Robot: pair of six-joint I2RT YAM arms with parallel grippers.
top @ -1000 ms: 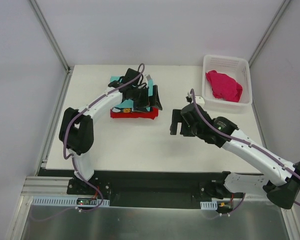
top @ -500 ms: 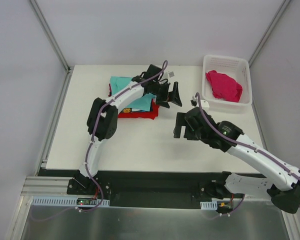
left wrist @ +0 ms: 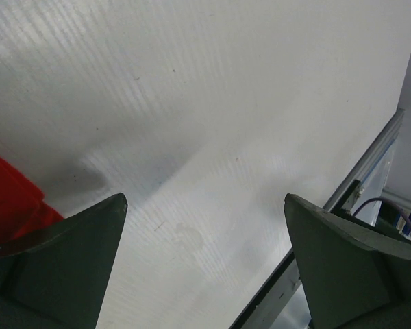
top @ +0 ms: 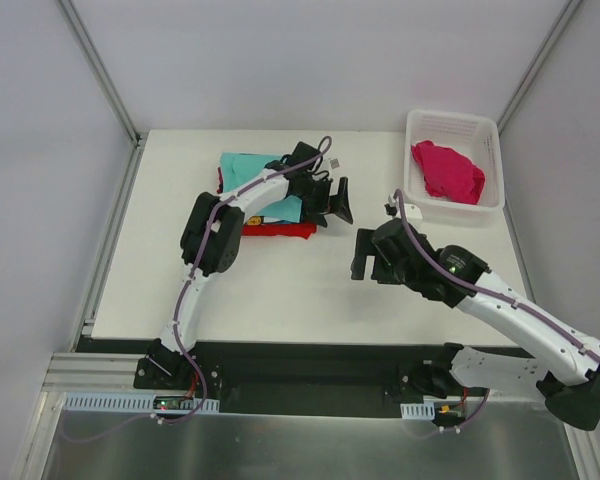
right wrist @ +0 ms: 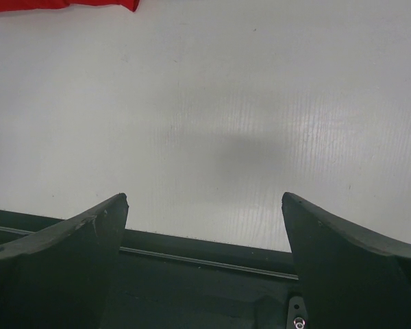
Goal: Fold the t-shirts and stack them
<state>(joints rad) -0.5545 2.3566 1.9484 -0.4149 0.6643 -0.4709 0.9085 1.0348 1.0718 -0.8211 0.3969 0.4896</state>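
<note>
A folded stack of t-shirts lies at the back left of the table, the mint-teal one (top: 242, 164) on top and the red one (top: 280, 229) at the bottom. The magenta-pink t-shirt (top: 447, 170) lies crumpled in the white basket (top: 453, 119). My left gripper (top: 332, 205) stands open just right of the stack, nothing between its fingers. The left wrist view shows that gripper (left wrist: 204, 199) over bare table with the red cloth's edge (left wrist: 7, 199) at its left. My right gripper (top: 360, 256) (right wrist: 204, 197) is open and empty over the table's middle, the red shirt's hem (right wrist: 61, 4) far ahead of it.
The white table (top: 280, 290) ends in a dark metal rail along its near edge (right wrist: 192, 260). The basket stands in the back right corner. White walls with metal posts enclose the sides and back.
My left gripper has swung off the shirt stack to its right side, the arm still partly covering the teal shirt. My right gripper has drifted a little right and toward the near edge.
</note>
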